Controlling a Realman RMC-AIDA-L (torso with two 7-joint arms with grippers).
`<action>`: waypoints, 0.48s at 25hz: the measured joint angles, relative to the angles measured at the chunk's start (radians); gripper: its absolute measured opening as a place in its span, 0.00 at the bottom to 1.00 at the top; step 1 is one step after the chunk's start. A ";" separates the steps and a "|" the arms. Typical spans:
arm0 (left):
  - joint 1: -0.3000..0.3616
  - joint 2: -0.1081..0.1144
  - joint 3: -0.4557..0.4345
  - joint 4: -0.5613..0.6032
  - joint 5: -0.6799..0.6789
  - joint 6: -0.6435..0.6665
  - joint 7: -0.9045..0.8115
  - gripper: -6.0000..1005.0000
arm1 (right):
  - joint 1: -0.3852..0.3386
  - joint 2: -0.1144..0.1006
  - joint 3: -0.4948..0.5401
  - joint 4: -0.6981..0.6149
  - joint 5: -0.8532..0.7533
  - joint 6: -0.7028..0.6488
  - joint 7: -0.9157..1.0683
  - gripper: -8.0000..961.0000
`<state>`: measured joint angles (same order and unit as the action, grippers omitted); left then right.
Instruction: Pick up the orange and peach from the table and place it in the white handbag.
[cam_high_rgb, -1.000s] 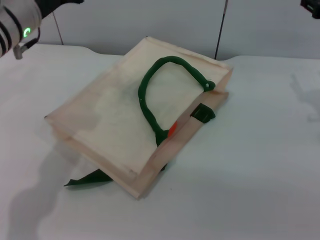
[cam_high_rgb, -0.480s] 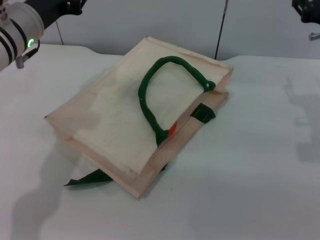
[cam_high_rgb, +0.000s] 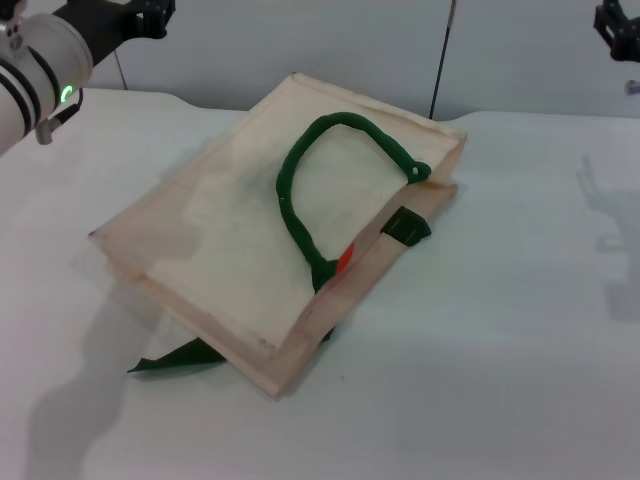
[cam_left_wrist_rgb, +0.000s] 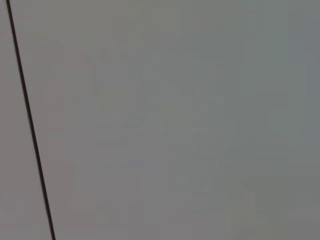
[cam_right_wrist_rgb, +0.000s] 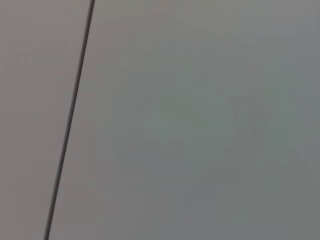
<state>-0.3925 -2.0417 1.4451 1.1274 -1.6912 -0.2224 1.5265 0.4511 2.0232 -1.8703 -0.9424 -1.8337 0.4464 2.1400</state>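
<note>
White handbag lies flat on the worktop, both arms raised clear at the far corners.

A sliver of red-orange, likely the orange, shows at the bag's mouth beside the dark green handle; no peach is in sight on the worktop. The bag's long axis runs diagonally, its mouth facing the right side. The left pincer hangs high, with the bag below and nearer the robot; the right pincer sits likewise on the opposite side. Whether either is clenched or released cannot be told. The right arm looks nearer the mouth. Both wrist views show only a blank wall.
</note>
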 joint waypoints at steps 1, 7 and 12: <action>0.001 0.000 0.000 0.000 0.000 0.000 0.001 0.38 | 0.000 0.000 0.000 0.004 0.000 0.002 0.000 0.83; 0.001 0.000 0.012 0.000 -0.001 0.001 0.002 0.38 | 0.001 0.000 -0.001 0.007 0.002 -0.002 0.000 0.82; -0.002 0.000 0.012 0.000 -0.001 0.001 0.003 0.38 | 0.003 0.000 0.000 0.011 0.003 -0.003 0.013 0.82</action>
<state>-0.3941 -2.0418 1.4572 1.1273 -1.6920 -0.2210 1.5291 0.4543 2.0233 -1.8700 -0.9316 -1.8307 0.4435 2.1529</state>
